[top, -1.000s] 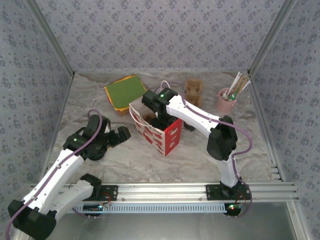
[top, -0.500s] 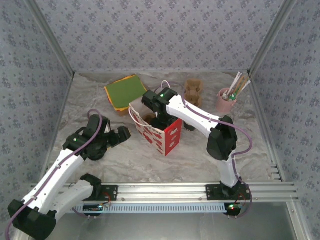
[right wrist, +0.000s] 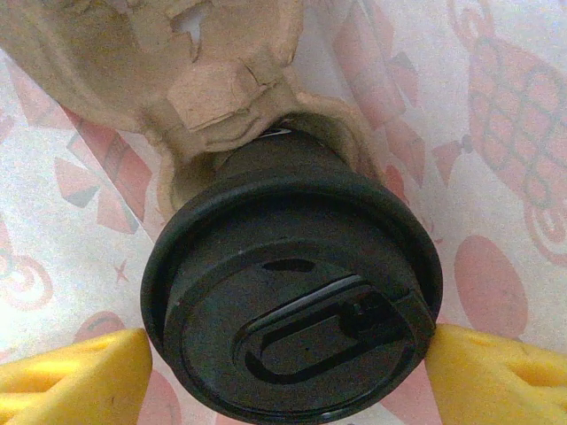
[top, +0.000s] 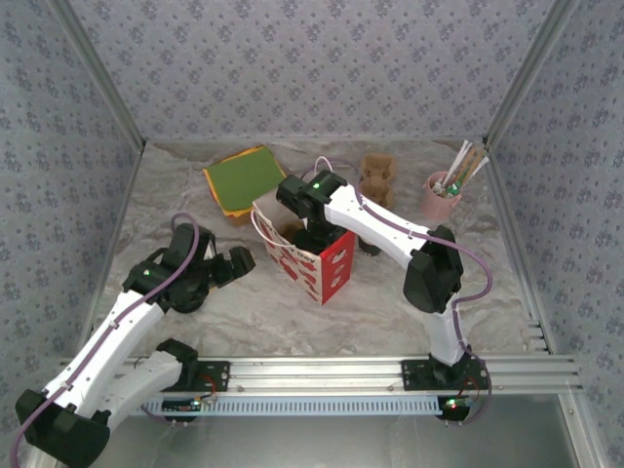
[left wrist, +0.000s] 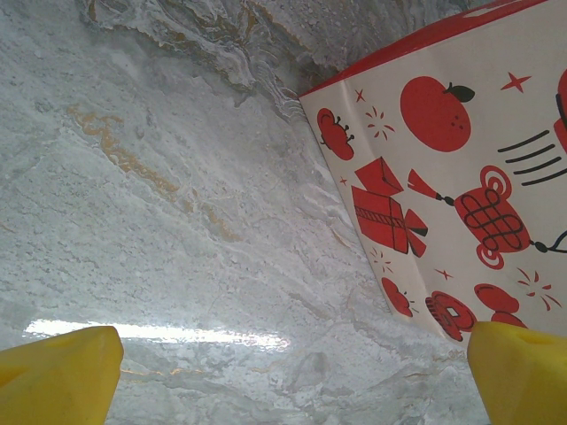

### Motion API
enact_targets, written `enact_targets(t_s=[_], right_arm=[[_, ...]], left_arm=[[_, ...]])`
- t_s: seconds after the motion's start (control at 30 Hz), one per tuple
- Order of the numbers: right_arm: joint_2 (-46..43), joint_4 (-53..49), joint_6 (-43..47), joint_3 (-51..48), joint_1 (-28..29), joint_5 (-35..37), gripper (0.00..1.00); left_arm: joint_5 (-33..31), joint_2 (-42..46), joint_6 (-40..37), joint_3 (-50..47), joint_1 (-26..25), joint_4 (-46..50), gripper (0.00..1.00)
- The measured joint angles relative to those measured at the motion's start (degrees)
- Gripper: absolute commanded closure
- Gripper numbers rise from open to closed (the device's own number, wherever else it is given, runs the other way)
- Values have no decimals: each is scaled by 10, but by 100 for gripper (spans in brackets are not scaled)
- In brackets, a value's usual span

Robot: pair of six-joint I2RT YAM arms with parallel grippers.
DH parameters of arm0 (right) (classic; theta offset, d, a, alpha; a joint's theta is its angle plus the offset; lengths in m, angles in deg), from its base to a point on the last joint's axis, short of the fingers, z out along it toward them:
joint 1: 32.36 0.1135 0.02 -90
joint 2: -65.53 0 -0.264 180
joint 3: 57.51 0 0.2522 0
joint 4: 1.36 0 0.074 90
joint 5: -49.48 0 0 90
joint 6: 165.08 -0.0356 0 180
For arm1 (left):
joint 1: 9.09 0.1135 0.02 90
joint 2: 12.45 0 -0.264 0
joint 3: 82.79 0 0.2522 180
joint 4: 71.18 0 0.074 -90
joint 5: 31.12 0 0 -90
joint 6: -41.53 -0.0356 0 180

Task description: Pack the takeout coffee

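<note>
- Right arm is reaching down into the tall red-and-white printed paper bag (top: pixel 297 265), which stands upright in the middle of the crinkled whitish table cover (top: pixel 292 322).
- Inside the bag, the right wrist camera looks straight down on the takeout coffee cup (right wrist: pixel 292 328). It is round and dark with a black plastic sip lid, seated in a brown moulded-pulp cup carrier (right wrist: pixel 204 88).
- The bag's inner wall (right wrist: pixel 496 133) rises around cup and carrier, the red print ghosting through the paper.
- The right gripper (right wrist: pixel 288 354) has its yellow fingers spread wide, one on each side of the lid and right at its rim. I can't tell whether the pads touch it.
- Over on the left, the left gripper (left wrist: pixel 292 372) hangs well above the table cover with its jaws fully apart and nothing between them.
- One of its yellow fingertips (left wrist: pixel 523 372) appears just beside the bag's lower corner, and the patterned face fills that side of the left wrist view.
- At the back lies a fanned stack of green, yellow and orange paper napkins (top: pixel 244 177).
- To their right is a second brown pulp carrier (top: pixel 375 175).
- Near the right wall stands a pink cup of sticks and straws (top: pixel 441 198).
</note>
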Motion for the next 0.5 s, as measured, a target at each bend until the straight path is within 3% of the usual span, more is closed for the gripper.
enact_targets(t_s=[0.5], right_arm=[[0, 0, 0, 0, 1, 2, 16]], left_arm=[[0, 0, 0, 0, 0, 0, 0]])
